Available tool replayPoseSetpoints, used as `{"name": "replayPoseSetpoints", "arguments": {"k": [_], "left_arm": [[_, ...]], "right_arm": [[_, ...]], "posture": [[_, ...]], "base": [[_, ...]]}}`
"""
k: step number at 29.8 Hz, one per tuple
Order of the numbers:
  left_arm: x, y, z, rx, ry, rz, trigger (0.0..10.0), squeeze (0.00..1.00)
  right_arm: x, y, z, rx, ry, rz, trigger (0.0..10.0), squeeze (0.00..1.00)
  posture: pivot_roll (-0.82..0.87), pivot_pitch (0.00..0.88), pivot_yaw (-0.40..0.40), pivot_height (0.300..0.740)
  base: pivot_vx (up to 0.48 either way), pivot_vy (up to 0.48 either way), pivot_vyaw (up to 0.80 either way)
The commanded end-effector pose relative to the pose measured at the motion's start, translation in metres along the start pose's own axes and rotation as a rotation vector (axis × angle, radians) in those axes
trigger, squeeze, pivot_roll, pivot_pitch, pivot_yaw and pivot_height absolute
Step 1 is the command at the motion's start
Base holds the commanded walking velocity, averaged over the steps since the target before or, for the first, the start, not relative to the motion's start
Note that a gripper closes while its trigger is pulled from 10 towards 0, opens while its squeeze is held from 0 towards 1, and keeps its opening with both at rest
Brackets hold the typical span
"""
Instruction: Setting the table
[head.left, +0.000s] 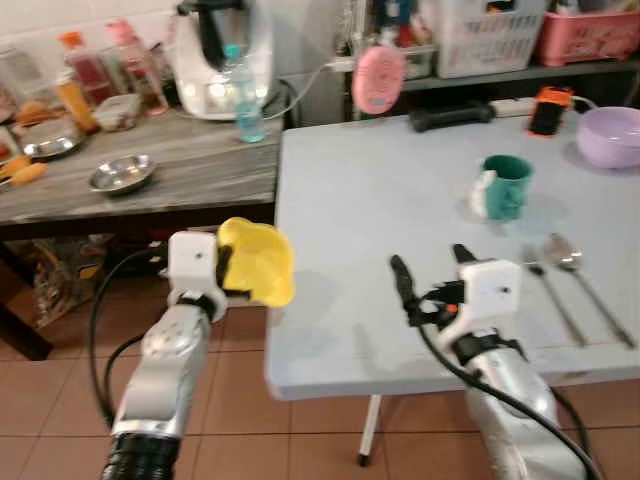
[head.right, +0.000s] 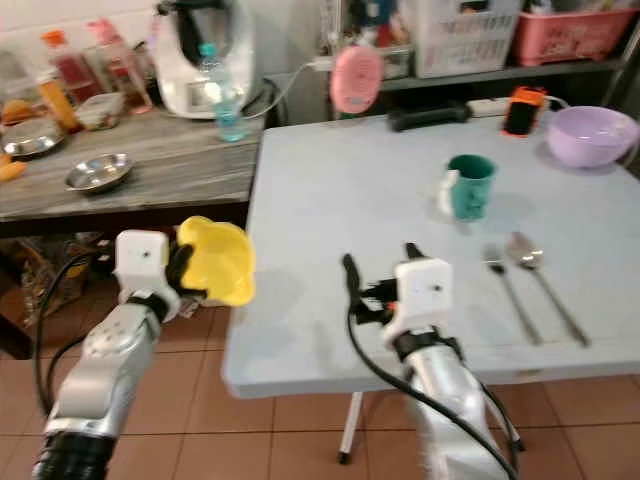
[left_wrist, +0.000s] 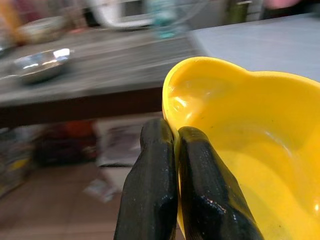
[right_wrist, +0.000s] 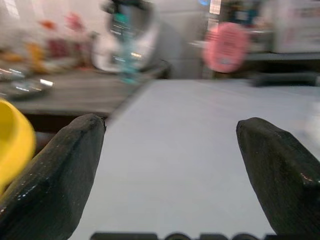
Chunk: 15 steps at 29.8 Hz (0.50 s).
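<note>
My left gripper (head.left: 228, 268) is shut on the rim of a yellow bowl (head.left: 258, 260), holding it in the air at the left edge of the light blue table (head.left: 370, 200). In the left wrist view the two black fingers (left_wrist: 165, 185) pinch the yellow bowl's (left_wrist: 250, 150) rim. My right gripper (head.left: 430, 270) hovers open over the table's near part, nothing between its fingers (right_wrist: 60, 185). A green mug (head.left: 503, 186) stands mid-table. A fork (head.left: 548, 290) and a spoon (head.left: 580, 272) lie side by side to the right. A lilac bowl (head.left: 610, 135) sits at the far right.
A wooden counter (head.left: 180, 165) to the left carries a steel dish (head.left: 122, 174), a water bottle (head.left: 245, 95), sauce bottles and a white appliance (head.left: 222, 55). An orange phone (head.left: 549, 110) and a black item (head.left: 450, 117) lie at the table's far edge. Tiled floor lies below.
</note>
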<state>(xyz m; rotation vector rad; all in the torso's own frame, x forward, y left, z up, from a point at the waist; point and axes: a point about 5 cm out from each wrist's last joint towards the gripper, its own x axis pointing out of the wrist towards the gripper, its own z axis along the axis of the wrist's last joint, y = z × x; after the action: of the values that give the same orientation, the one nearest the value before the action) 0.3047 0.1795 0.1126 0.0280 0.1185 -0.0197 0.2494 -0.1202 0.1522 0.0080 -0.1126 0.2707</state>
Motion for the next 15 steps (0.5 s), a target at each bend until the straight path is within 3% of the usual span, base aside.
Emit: {"name": "replayPoseSetpoints", "arguments": {"k": [1, 15], "left_arm": [[0.0034, -0.0056, 0.0074, 0.001, -0.028, -0.012, 10.0, 0.00], [0.0132, 0.0009, 0.0145, 0.026, -0.040, 0.018, 10.0, 0.00]], "right_arm": [[0.0012, -0.0067, 0.0017, -0.020, -0.008, -0.022, 10.0, 0.00], [0.0056, -0.0043, 0.0014, -0.028, -0.021, -0.015, 10.0, 0.00]], "posture": [[-0.04, 0.000, 0.113, 0.740], [-0.04, 0.000, 0.113, 0.740]], "base": [[0.000, 0.480, 0.00], [0.000, 0.480, 0.00]]}}
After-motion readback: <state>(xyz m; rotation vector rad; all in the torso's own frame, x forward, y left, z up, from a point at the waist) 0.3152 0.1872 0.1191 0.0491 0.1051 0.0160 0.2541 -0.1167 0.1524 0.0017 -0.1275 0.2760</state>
